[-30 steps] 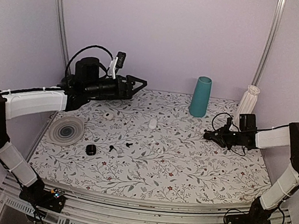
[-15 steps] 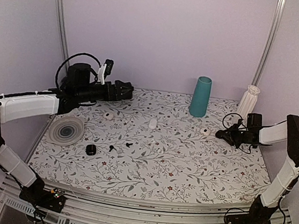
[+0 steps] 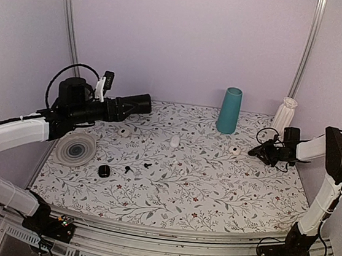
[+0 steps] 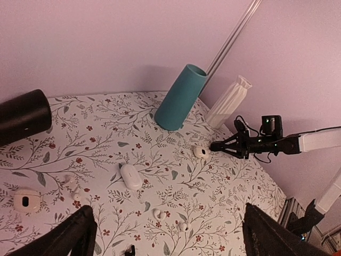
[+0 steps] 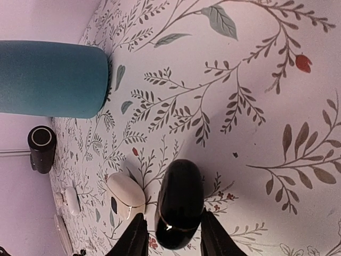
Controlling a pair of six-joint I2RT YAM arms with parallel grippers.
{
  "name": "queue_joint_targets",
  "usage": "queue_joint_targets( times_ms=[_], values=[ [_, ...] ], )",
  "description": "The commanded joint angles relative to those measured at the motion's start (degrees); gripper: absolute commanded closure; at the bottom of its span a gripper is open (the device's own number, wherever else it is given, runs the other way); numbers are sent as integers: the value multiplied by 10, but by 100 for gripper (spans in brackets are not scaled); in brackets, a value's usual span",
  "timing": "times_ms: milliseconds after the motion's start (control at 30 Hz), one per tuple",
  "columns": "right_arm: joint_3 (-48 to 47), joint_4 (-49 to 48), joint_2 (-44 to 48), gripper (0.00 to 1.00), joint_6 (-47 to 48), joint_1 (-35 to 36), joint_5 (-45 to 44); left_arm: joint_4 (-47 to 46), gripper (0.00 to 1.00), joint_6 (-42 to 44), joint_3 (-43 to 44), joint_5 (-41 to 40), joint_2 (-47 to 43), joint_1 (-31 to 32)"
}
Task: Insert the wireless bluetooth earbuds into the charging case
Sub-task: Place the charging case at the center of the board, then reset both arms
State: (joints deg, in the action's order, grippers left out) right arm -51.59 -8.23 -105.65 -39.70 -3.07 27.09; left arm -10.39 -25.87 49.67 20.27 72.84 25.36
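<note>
Earbuds (image 3: 147,164) are lying loose mid-table (image 3: 213,194), the black ones near the black case (image 3: 104,170). They're sitting way closer to the left end effector (image 4: 168,213), which is hanging high and farther back, gaping wide and holding nothing. The right end effector (image 3: 256,152) is sitting just beside the closed white case (image 3: 235,150), and honestly I can't tell if it's open. Stem direction is too tiny to read.

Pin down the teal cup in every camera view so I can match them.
Top external: teal cup stands at the table's back, right of centre.
Left wrist: the cup is upper middle, tilted in the frame.
Right wrist: the cup fills the upper left, seen sideways.
Shared landmark: the small white case, near the cup in all three.
</note>
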Motion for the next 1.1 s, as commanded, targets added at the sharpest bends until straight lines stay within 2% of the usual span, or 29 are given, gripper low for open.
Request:
queue_joint_targets(
  times_ms=[0, 133, 200, 333, 467, 567, 767, 900, 1067],
  values=[
    [-14, 11, -15, 62, 16, -1, 0, 18, 4, 18, -22, 13, -31, -5],
    [-25, 32, -18, 57, 32, -2, -5, 9, 4, 6, -40, 12, -43, -3],
    [-28, 43, -10, 51, 41, -2, -21, 8, 4, 6, -42, 2, -47, 1],
    [-29, 61, 16, 33, 59, -3, -56, 1, 4, 23, -45, -22, -40, 6],
    [-18, 66, 45, 18, 69, -3, -76, -46, 4, 21, -69, -59, -42, 6],
    [1, 55, 81, 1, 72, -3, -84, -65, 4, 21, -88, -107, -48, 6],
    [46, 43, 177, 1, 103, 15, -138, -111, 4, 30, -121, -157, -64, 6],
    [79, 27, 242, 1, 129, 42, -180, -122, 4, 39, -128, -159, -57, 6],
    [120, -16, 326, 1, 153, 120, -251, -123, 4, 48, -126, -159, -44, 5]
  ],
)
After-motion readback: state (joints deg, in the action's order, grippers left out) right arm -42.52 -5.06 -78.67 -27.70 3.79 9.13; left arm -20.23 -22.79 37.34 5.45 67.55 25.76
